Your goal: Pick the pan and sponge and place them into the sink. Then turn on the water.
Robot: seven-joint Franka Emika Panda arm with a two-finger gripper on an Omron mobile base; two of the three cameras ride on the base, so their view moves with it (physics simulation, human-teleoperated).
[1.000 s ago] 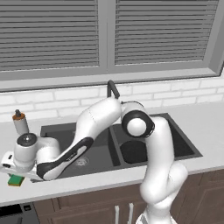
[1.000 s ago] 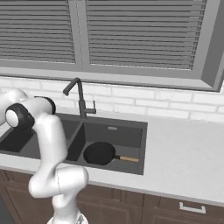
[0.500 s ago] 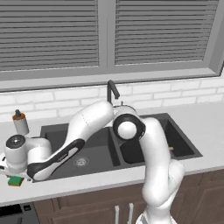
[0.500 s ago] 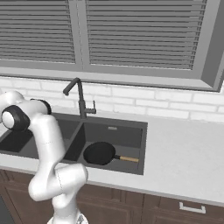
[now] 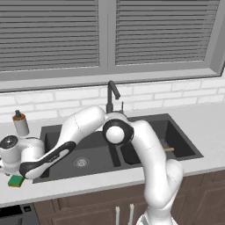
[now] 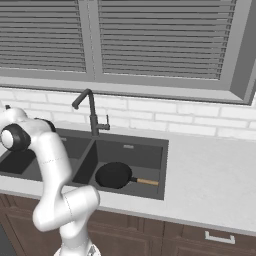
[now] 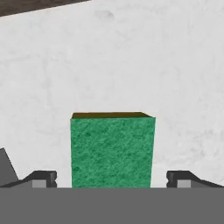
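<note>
With the pan [image 6: 114, 175] already in the sink [image 6: 129, 150], the claw [image 7: 112, 179] straddles the sponge [image 7: 112, 149] on the surface [image 7: 131, 65], jaws wide for grasping.

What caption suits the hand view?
Open jaws straddle the green sponge lying on the pale countertop.
</note>
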